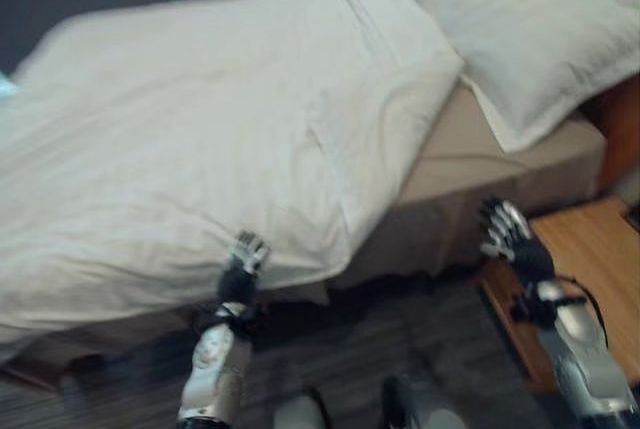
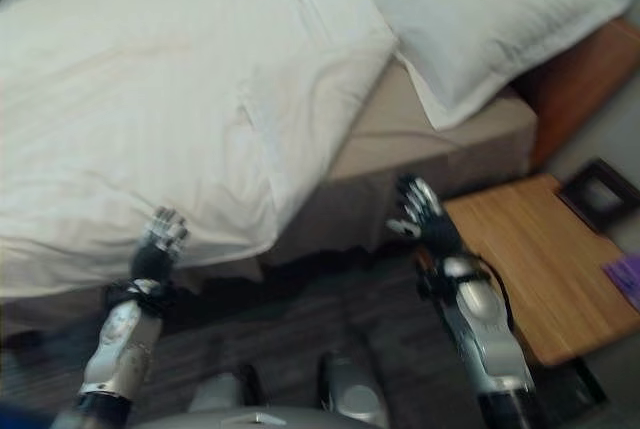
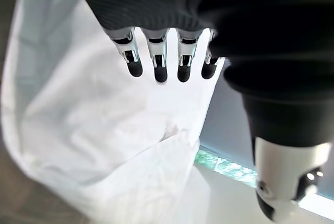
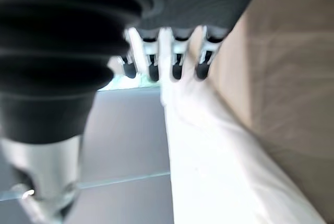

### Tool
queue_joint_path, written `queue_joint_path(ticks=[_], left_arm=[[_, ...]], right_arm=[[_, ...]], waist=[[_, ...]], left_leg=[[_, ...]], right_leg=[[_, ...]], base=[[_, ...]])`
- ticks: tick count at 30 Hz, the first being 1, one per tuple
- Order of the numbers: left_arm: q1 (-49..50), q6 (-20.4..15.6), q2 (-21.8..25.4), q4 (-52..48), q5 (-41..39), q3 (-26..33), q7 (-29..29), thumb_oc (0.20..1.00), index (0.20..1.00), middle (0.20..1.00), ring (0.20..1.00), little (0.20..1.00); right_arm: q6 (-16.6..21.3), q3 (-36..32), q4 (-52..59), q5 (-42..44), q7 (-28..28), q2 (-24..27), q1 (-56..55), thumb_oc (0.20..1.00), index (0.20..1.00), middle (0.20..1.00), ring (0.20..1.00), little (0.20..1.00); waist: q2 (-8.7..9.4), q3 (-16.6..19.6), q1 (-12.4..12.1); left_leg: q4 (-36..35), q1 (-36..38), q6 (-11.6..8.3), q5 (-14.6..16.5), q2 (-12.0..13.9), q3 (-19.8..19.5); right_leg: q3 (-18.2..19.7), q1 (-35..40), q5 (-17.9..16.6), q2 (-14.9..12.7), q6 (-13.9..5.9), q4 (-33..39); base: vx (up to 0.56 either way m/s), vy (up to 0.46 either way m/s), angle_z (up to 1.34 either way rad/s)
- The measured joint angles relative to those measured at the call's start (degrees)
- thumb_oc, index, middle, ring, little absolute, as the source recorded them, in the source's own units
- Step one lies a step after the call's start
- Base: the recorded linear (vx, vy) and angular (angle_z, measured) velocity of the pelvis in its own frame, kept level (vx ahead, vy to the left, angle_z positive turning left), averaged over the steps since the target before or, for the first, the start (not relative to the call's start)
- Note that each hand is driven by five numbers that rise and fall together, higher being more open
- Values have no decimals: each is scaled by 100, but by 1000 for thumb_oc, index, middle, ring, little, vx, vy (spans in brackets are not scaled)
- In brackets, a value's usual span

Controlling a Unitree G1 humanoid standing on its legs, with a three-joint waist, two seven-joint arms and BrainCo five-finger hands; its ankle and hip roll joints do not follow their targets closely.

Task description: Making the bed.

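Observation:
A white duvet (image 1: 200, 119) covers most of the bed, and its near edge hangs over the side. Its folded top end slants away from two white pillows (image 1: 540, 39) at the head, leaving a strip of tan sheet (image 1: 470, 149) bare. My left hand (image 1: 245, 254) is open at the hanging duvet edge, fingers pointing up at the cloth. In the left wrist view its straight fingers (image 3: 159, 62) hold nothing, with the white duvet (image 3: 104, 145) past them. My right hand (image 1: 510, 234) is open in the air beside the bed's tan side. In the right wrist view its fingers (image 4: 177, 57) are straight.
A wooden bedside table (image 2: 530, 259) stands right of my right hand, carrying a black frame (image 2: 598, 194) and a purple item (image 2: 628, 277). A wooden headboard (image 2: 590, 74) rises behind the pillows. Dark plank flooring runs along the bed's near side.

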State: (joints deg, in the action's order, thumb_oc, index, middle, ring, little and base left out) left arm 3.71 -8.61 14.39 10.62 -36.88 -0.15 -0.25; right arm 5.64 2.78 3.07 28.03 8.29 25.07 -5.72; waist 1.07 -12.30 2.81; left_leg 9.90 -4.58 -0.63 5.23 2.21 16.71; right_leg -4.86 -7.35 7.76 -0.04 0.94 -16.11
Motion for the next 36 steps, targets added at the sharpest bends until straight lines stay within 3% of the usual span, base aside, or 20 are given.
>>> queue_joint_path(ticks=[3,4,5,6,7,8,9,11,12,13,15,16,17,20,21,23,27,28,31,36], left_arm=[[-82,2,117,-82,107,77,30,1000,1000,1000,1000,1000],[-112,1,177,-78,184,78,50,1000,1000,1000,1000,1000],[-143,10,277,-68,232,73,78,1000,1000,1000,1000,1000],[-198,41,273,-71,357,50,110,1000,1000,1000,1000,1000],[-221,38,253,-96,419,47,109,1000,1000,1000,1000,1000],[-277,38,294,-149,452,46,107,1000,1000,1000,1000,1000],[-289,38,348,-202,458,55,105,1000,1000,1000,1000,1000],[-292,39,554,-275,517,61,105,1000,1000,1000,1000,1000],[-338,66,1002,-323,875,48,94,1000,1000,1000,1000,1000],[-445,139,1343,-320,1084,53,81,1000,1000,1000,1000,1000],[-650,144,1732,-321,1261,105,101,1000,1000,1000,1000,1000],[-1059,130,2330,-220,1470,88,107,1000,1000,1000,1000,1000],[-1236,110,2505,-102,1555,116,117,1000,1000,1000,1000,1000],[-2843,107,3422,1189,1839,-407,225,1000,1000,1000,1000,1000],[-3607,155,3764,1910,2063,-675,351,1000,1000,1000,1000,1000],[-4629,198,4288,2779,2332,-1377,400,1000,1000,1000,1000,1000],[-5685,168,4159,3732,2472,-1708,569,1000,1000,1000,1000,1000],[-6092,182,4129,4070,2481,-2205,572,1000,1000,1000,1000,1000],[-6689,189,3917,4809,2600,-2558,592,1000,1000,1000,1000,1000],[-7172,280,3905,5576,2583,-2633,653,1000,1000,1000,1000,1000]], right_arm=[[-4,50,68,-51,32,-206,-11,1000,1000,1000,1000,1000],[-4,50,56,-51,29,-278,38,1000,1000,1000,1000,1000],[-1,108,60,-50,30,-351,131,1000,1000,1000,1000,1000],[-1,157,93,-50,48,-283,93,1000,1000,1000,1000,1000],[-4,183,102,-50,52,-224,65,1000,1000,1000,1000,1000],[-6,236,114,-51,85,-129,71,1000,1000,1000,1000,1000],[-9,235,116,-51,99,-130,65,1000,1000,1000,1000,1000],[-14,237,126,-51,105,-155,20,1000,1000,1000,1000,1000],[-40,282,116,-49,111,-204,-87,1000,1000,1000,1000,1000],[-67,348,96,-50,116,-161,-77,1000,1000,1000,1000,1000],[-81,401,80,-44,134,-76,-48,1000,1000,1000,1000,1000],[-108,456,81,-34,254,15,-33,1000,1000,1000,1000,1000],[-128,449,82,-32,303,22,-7,1000,1000,1000,1000,1000],[-153,443,84,220,464,78,-457,1000,1000,1000,1000,1000],[-204,501,88,234,544,103,-629,1000,1000,1000,1000,1000],[-247,495,125,329,611,100,-855,1000,1000,1000,1000,1000],[-275,489,148,519,617,170,-1129,1000,1000,1000,1000,1000],[-269,479,241,630,616,219,-1118,1000,1000,1000,1000,1000],[-250,486,387,734,609,219,-1177,1000,1000,1000,1000,1000],[-228,492,454,861,572,256,-1189,1000,1000,1000,1000,1000]], waist=[[-54,13,168],[-27,-31,164],[-65,-132,216],[-172,-183,399],[-254,-196,480],[-304,-203,505],[-349,-220,492],[-367,-211,474],[-322,-201,464],[-328,-202,472],[-415,-167,463],[-456,-160,467],[-460,-156,456],[-501,-126,603],[-519,-114,788],[-523,-114,942],[-596,-74,1254],[-621,-79,1354],[-628,-88,1525],[-610,-225,1755]], left_leg=[[-708,531,234,-149,-396,-335],[-848,656,432,-273,-415,-380],[-986,759,518,-374,-285,-409],[-976,796,514,-376,-194,-521],[-1008,802,526,-385,-183,-593],[-1089,822,535,-430,-168,-585],[-1088,807,528,-426,-158,-593],[-1112,767,495,-411,-154,-606],[-1237,835,348,-507,-124,-683],[-1340,904,255,-569,-72,-711],[-1448,925,125,-681,60,-676],[-1514,935,-27,-757,200,-677],[-1514,892,-45,-748,247,-676],[-1514,904,-255,-773,396,-749],[-1517,825,-344,-797,417,-791],[-1518,722,-366,-803,422,-760],[-1550,673,-442,-752,400,-616],[-1550,565,-441,-753,358,-588],[-1549,299,-439,-768,311,-473],[-1550,-151,-416,-806,236,-294]], right_leg=[[-121,296,-321,328,76,365],[-102,240,-295,357,35,167],[-41,129,-315,436,-16,-200],[184,-81,-226,493,-217,-595],[288,-163,-127,441,-225,-707],[698,-254,-92,199,-298,-584],[758,-272,-106,-42,-338,-408],[771,-203,-163,-458,-423,214],[788,91,-747,-587,-732,895],[784,177,-1001,-519,-663,1075],[762,230,-1073,-355,-584,1223],[727,309,-1181,-207,-472,1465],[696,360,-1227,-169,-467,1568],[597,570,-1409,-37,-329,2015],[538,559,-1458,-24,-311,2107],[547,466,-1519,-16,-299,2176],[662,384,-1523,-20,-299,2175],[710,245,-1560,-64,-322,2174],[814,-86,-1639,-104,-357,2174],[1023,-637,-1763,-133,-399,2159]], base=[[72,85,-10],[24,39,-26],[48,-9,-19],[43,-23,5],[91,-67,26],[54,-43,13],[83,-55,-1],[54,-29,6],[13,-55,22],[-13,-73,18],[14,-82,-3],[48,-74,-7],[48,-83,1],[5,-56,10],[-7,-69,15],[-1,-39,-3],[-25,-18,-18],[-45,-1,-21],[-29,0,-14],[0,-5,-21]])
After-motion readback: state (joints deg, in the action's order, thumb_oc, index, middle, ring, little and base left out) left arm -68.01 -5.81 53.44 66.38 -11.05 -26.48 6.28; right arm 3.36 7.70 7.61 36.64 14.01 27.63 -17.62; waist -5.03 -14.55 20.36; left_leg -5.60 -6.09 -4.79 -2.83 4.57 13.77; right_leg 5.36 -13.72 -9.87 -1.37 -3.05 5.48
